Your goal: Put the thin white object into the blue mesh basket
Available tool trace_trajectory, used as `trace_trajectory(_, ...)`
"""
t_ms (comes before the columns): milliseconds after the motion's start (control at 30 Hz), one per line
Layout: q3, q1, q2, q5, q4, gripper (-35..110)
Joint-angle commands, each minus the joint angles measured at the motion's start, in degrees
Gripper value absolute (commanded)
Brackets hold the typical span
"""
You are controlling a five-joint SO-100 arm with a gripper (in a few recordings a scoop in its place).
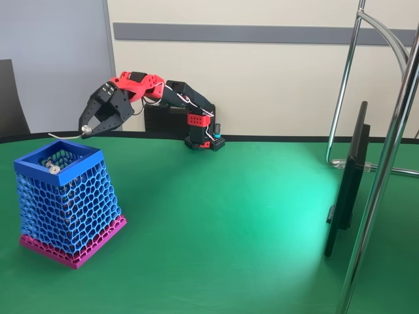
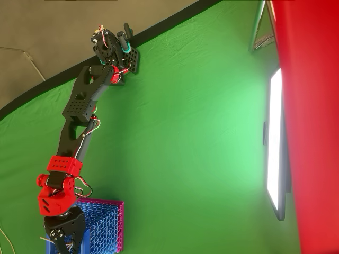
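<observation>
Jaws pinch thin white object (image 1: 65,137) above blue mesh basket (image 1: 91,156), contents indistinct.

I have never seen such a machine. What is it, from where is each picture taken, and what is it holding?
It is a small robot arm bolted to a green table. One picture is taken from the side, the other from above. Its two-fingered end effector hangs over a blue mesh basket with a pink base. The fingertips pinch a thin white object, a slim stick that sticks out sideways above the basket's rim. A small grey round knob sits by the rim. On the right in the side view stands a dark screen, edge-on.
</observation>
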Motion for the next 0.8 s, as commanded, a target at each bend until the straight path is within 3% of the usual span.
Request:
trace_trajectory(0,-2.2,0.62,0.53,2.11,0.7,11)
trace_trajectory(533,4.22,-2.02,3.78,6.59,4.92,20)
trace_trajectory(767,-1.93,-3.25,4.22,7.73,8.79,22)
